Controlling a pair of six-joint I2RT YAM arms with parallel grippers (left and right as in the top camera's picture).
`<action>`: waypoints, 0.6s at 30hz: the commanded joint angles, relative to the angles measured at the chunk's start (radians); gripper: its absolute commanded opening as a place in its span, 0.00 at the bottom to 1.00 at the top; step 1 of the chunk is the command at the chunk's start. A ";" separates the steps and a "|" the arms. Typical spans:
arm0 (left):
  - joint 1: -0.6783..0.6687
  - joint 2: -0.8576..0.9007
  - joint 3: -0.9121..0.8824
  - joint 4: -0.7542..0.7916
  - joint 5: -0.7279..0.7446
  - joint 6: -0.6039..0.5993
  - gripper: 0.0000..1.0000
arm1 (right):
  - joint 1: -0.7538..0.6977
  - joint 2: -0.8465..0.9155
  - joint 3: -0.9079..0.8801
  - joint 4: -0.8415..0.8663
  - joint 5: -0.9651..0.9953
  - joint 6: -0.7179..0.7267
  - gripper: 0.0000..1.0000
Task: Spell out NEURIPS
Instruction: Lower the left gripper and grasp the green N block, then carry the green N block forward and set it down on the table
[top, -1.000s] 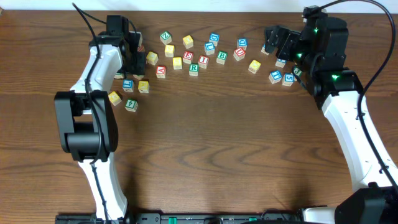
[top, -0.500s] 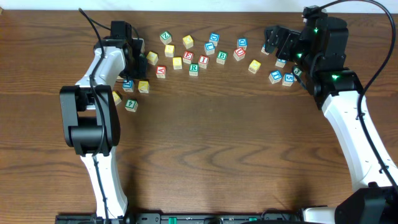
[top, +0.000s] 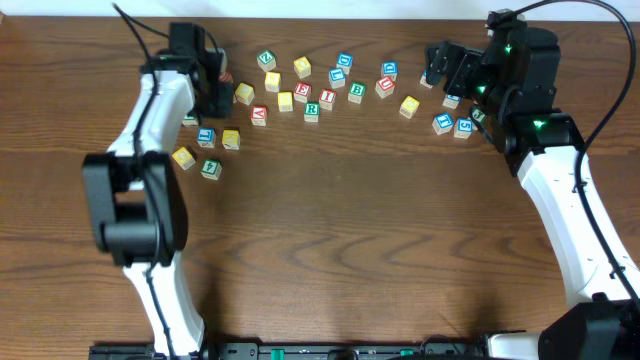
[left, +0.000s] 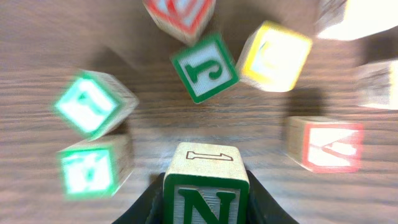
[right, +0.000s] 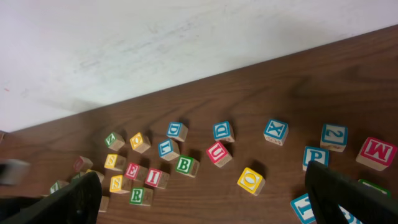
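left gripper (left: 205, 200) pinches N block (left: 206, 169) (first letter needed) | right gripper (right: 211, 200) spread wide, empty, near loose blocks (right: 218, 153)

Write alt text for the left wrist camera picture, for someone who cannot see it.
A pale wooden N cube is clamped between the dark jaws of the left gripper, at bottom centre. Beyond it, blurred letter cubes lie on the brown wooden table: a green-framed cube, a yellow cube, a red cube and two green cubes at left.

N cube (left: 206, 186) green-lettered; table (top: 350, 230) dk brown.
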 joint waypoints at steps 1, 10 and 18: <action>-0.003 -0.153 0.009 -0.043 -0.006 -0.103 0.22 | 0.004 -0.004 0.014 0.000 0.008 0.010 0.99; -0.147 -0.216 -0.032 -0.312 0.002 -0.272 0.22 | 0.004 -0.004 0.014 0.000 0.008 0.010 0.99; -0.269 -0.177 -0.210 -0.164 0.002 -0.389 0.21 | 0.004 -0.004 0.014 0.000 0.008 0.010 0.99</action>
